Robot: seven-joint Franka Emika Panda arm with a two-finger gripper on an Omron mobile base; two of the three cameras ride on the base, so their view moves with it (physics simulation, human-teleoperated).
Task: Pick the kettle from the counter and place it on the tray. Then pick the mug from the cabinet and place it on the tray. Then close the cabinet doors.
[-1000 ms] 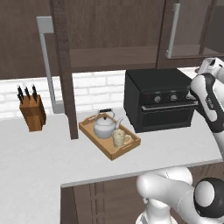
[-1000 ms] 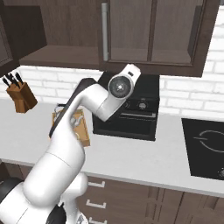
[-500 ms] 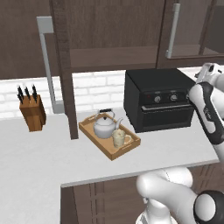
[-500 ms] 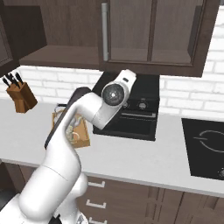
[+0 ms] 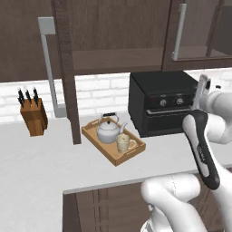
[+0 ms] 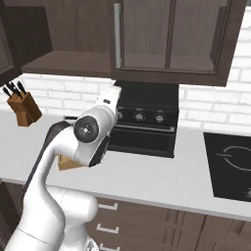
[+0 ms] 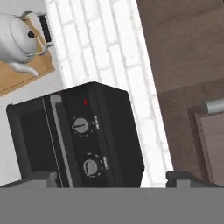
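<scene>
The kettle (image 5: 108, 130) and the mug (image 5: 123, 143) both sit on the wooden tray (image 5: 132, 153), the mug just beside the kettle at its 4 o'clock in the left base view, so what appears to remain is shutting the cabinet doors. The left door (image 5: 54, 81) stands swung out edge-on toward the robot, its long bar handle (image 5: 49, 72) at the 10 o'clock of the tray, and the cabinet (image 5: 118, 36) behind it shows a bare shelf. The right door (image 5: 199, 31) with its glass panel and handle (image 5: 180, 31) lies nearly flush with the cabinet front; whether it is fully shut cannot be told.

The gripper (image 7: 111, 175) is raised beside the black oven (image 5: 159, 106), its jaws spread wide and holding nothing, its fingertips (image 7: 39, 177) at the bottom of the hand view looking onto the oven's knobs with the kettle at 10 o'clock.

The risks as judged from here: sweeping toward the left door, the arm crosses over the tray and could clip the kettle's arched handle or tip the mug. A push near the hinge edge rather than the handle side may slide off the door. The wrist, close to the oven, could also knock it while swinging
</scene>
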